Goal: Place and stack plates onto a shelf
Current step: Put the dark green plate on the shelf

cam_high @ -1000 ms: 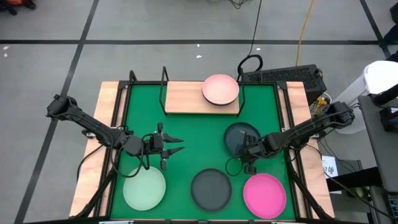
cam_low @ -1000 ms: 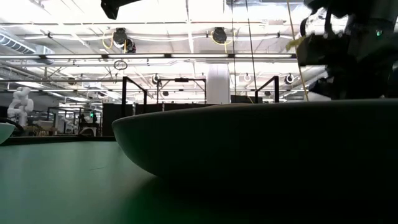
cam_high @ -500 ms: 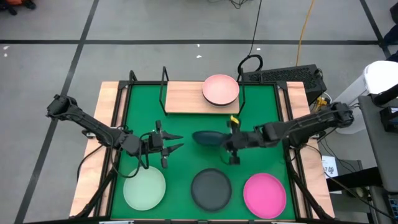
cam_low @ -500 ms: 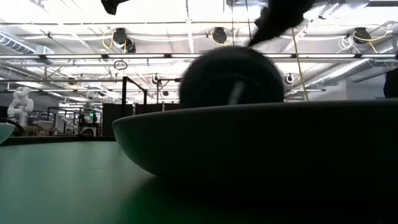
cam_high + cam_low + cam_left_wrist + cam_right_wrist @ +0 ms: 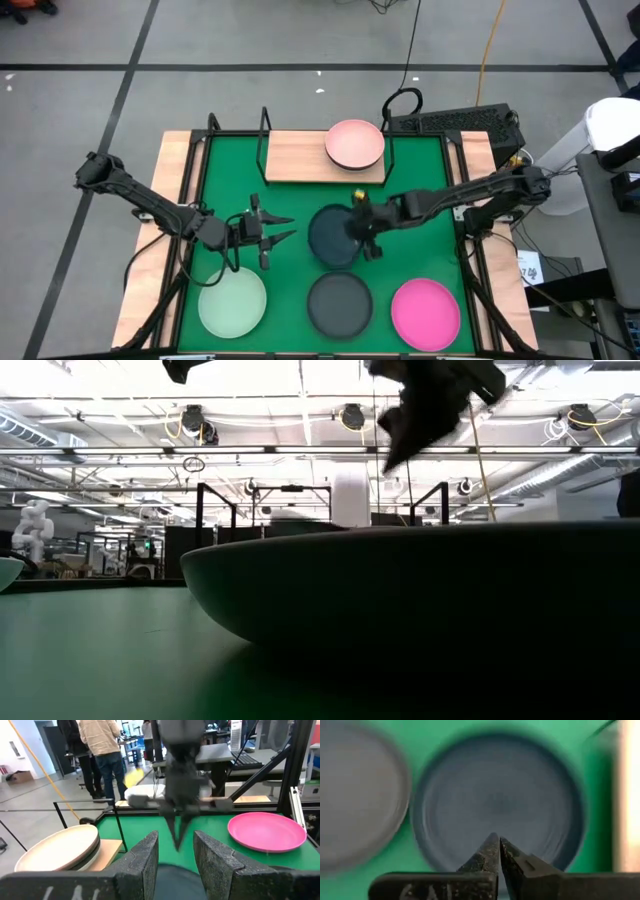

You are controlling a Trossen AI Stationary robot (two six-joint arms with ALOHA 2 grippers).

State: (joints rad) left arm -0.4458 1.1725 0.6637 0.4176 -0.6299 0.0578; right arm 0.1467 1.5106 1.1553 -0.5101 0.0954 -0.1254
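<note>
A dark teal plate is in the air just above the green mat, in the mat's middle. My right gripper hangs over the plate's right part, pointing down. Its fingers are shut; in the right wrist view the tips meet above the plate's face. In the left wrist view its tips stand clear of the plate. My left gripper waits open just left of the plate. A pale pink plate sits on the right end of the wooden shelf.
Along the mat's near edge lie a pale green plate, a black plate and a hot pink plate. The black plate fills the low view. Black frame rods rise beside the shelf. People stand beyond the table.
My right gripper has moved from the mat's right side toward its middle, carrying the dark teal plate. The plate was lifted and tipped on edge half a second ago. It is now nearly level but still in the air, left of where it lay before.
</note>
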